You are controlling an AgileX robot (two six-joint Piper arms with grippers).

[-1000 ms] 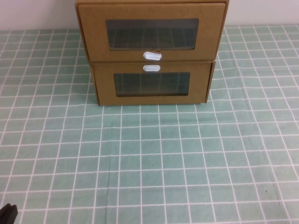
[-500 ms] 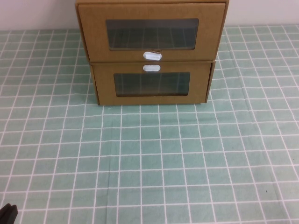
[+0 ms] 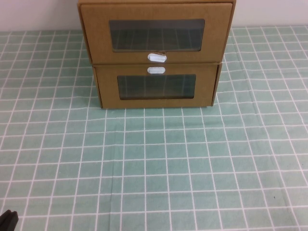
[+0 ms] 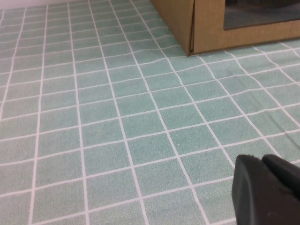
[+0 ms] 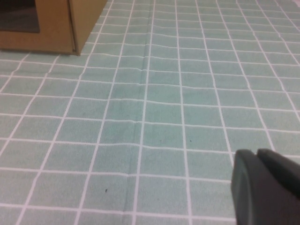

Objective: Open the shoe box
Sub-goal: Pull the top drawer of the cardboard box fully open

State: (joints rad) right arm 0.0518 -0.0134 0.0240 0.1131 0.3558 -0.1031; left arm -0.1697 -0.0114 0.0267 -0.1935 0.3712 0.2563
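Before stacked shoe boxes point(image 3: 155, 54) hover left end effector point(image 4: 263, 164) and right end effector point(image 5: 258, 155).

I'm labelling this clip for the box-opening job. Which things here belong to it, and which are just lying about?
For the job: upper brown cardboard shoe box, lower brown cardboard shoe box, their white pull tabs, left gripper shut at the table's near left corner, right gripper shut low over the cloth, nearer and right of the boxes.
Just there: green grid-patterned tablecloth.

Two stacked, windowed cardboard shoe boxes point(image 3: 155, 53) stand on the checked tabletop point(image 3: 154, 163), well ahead of the left tool point(image 3: 7, 221).
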